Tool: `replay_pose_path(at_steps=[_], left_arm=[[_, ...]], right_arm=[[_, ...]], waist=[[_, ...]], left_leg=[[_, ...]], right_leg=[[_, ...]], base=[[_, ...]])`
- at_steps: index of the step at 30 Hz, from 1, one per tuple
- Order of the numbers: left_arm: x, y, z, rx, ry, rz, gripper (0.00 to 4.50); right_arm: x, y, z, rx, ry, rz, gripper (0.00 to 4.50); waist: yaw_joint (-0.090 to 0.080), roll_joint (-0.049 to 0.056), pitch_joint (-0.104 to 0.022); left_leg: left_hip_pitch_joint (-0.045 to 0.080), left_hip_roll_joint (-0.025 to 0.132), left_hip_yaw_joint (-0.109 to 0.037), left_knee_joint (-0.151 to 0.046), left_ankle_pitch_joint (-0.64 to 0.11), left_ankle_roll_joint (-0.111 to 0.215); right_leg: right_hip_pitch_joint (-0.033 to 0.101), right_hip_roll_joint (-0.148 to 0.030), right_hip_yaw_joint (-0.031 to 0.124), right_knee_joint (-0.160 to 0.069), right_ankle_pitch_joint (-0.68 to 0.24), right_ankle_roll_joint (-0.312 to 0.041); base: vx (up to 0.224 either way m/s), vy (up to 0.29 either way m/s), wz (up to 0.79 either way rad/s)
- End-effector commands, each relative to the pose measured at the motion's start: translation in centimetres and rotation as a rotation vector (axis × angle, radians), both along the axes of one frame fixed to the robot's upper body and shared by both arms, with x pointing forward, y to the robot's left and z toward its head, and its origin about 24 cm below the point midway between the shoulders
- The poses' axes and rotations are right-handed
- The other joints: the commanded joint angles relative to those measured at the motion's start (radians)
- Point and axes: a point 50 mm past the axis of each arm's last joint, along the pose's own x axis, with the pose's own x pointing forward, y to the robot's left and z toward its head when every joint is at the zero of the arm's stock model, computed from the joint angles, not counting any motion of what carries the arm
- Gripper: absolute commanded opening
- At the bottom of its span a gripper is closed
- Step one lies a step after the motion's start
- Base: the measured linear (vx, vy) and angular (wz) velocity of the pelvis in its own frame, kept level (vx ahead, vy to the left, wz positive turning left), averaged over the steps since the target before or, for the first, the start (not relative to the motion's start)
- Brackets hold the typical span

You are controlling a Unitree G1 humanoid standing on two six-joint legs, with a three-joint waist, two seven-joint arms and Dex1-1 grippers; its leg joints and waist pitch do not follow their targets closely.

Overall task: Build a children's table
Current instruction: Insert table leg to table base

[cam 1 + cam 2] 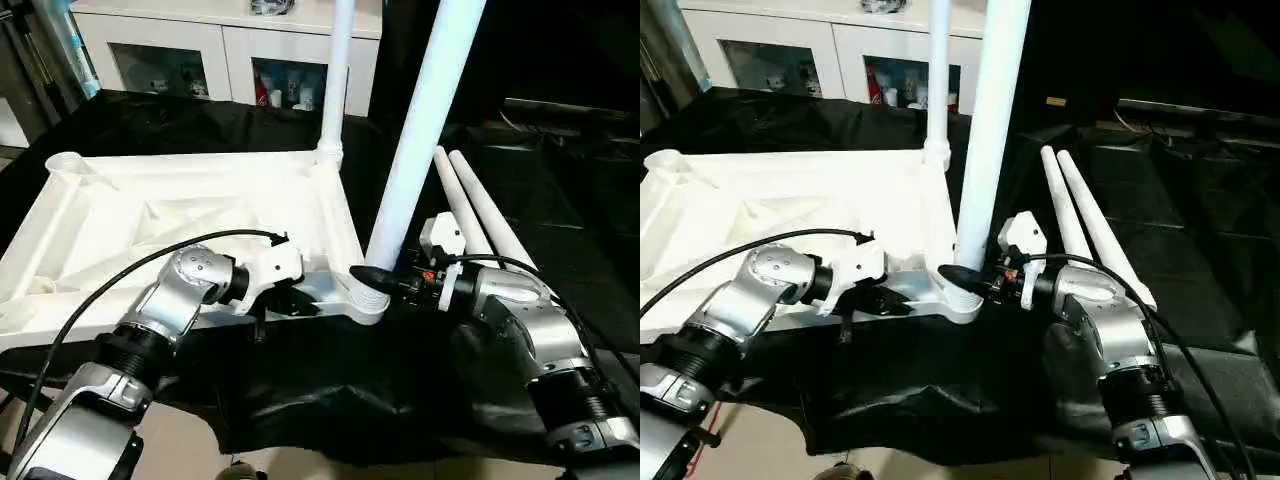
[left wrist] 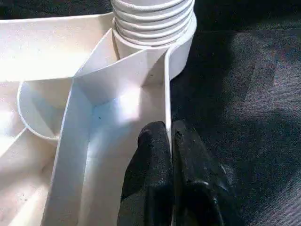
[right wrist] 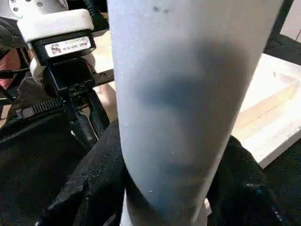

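Left fingers [image 2: 155, 155] pinching tabletop [image 1: 150, 215] rim, right fingers [image 1: 372, 275] seemingly around leg [image 1: 420, 140].

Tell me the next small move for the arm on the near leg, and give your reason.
Probably keep twisting: the right gripper is closed around the near leg just above its threaded end, which stands in the corner socket of the tabletop. Several thread rings are above the socket, so it looks not fully seated. The left gripper is shut on the tabletop's rim, bracing it.

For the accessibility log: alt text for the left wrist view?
Left claw, shut, pinches the thin rim wall of the upturned white tabletop. Just beyond, a leg's ribbed end sits in the corner socket, over black cloth.
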Motion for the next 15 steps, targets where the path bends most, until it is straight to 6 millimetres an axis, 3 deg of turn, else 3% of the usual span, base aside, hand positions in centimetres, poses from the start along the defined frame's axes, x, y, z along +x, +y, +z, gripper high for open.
replay_pose_path(at_steps=[1,3,5,8,12,14,15], left_arm=[[0.3,-0.7,1.3,-0.054,-0.055,-0.01,0.0],[0.5,-0.7,1.3,-0.055,-0.059,0.018,0.0],[1.3,-0.8,1.6,-0.065,-0.069,0.1,0.0],[2.1,-1.3,2.1,-0.077,-0.074,0.169,0.0],[3.7,-3.2,3.0,-0.087,-0.101,0.294,0.0],[3.9,-3.6,3.1,-0.088,-0.107,0.314,0.0],[4.5,-4.9,3.2,-0.084,-0.116,0.372,0.0]], right_arm=[[-1.0,0.5,-3.2,-0.047,0.128,-0.001,1.86],[-0.7,0.5,-3.3,-0.045,0.123,-0.043,1.86],[0.4,0.5,-3.9,-0.056,0.127,-0.198,1.86],[1.4,0.8,-4.5,-0.059,0.145,-0.344,1.86],[2.9,2.4,-4.7,-0.041,0.184,-0.499,1.86],[3.1,2.7,-4.8,-0.04,0.196,-0.521,1.86],[3.6,3.5,-4.8,-0.038,0.221,-0.582,1.86]], waist=[[0.0,0.006,-0.062],[-0.001,0.007,-0.061],[-0.005,0.009,-0.058],[-0.017,0.01,-0.054],[-0.03,0.014,-0.052],[-0.027,0.011,-0.055],[-0.027,0.01,-0.054]], left_leg=[[0.026,0.038,-0.022,-0.073,-0.278,-0.001],[0.027,0.038,-0.022,-0.073,-0.289,-0.005],[0.029,0.037,-0.023,-0.075,-0.313,-0.016],[0.032,0.034,-0.03,-0.078,-0.363,-0.044],[0.033,0.032,-0.031,-0.078,-0.388,-0.047],[0.033,0.032,-0.032,-0.077,-0.371,-0.047],[0.031,0.03,-0.029,-0.076,-0.364,-0.041]], right_leg=[[0.037,-0.079,0.042,-0.08,-0.176,-0.227],[0.035,-0.08,0.042,-0.082,-0.197,-0.226],[0.032,-0.08,0.042,-0.086,-0.245,-0.219],[0.028,-0.085,0.039,-0.099,-0.392,-0.184],[0.019,-0.081,0.04,-0.104,-0.407,-0.178],[0.024,-0.083,0.039,-0.103,-0.392,-0.178],[0.022,-0.082,0.04,-0.104,-0.38,-0.181]], base=[[0.0,0.0,0.0],[0.0,0.0,0.0],[0.0,0.0,0.0],[0.0,0.0,0.0],[0.0,0.0,0.0],[0.0,0.0,0.0],[0.0,0.0,0.0]])
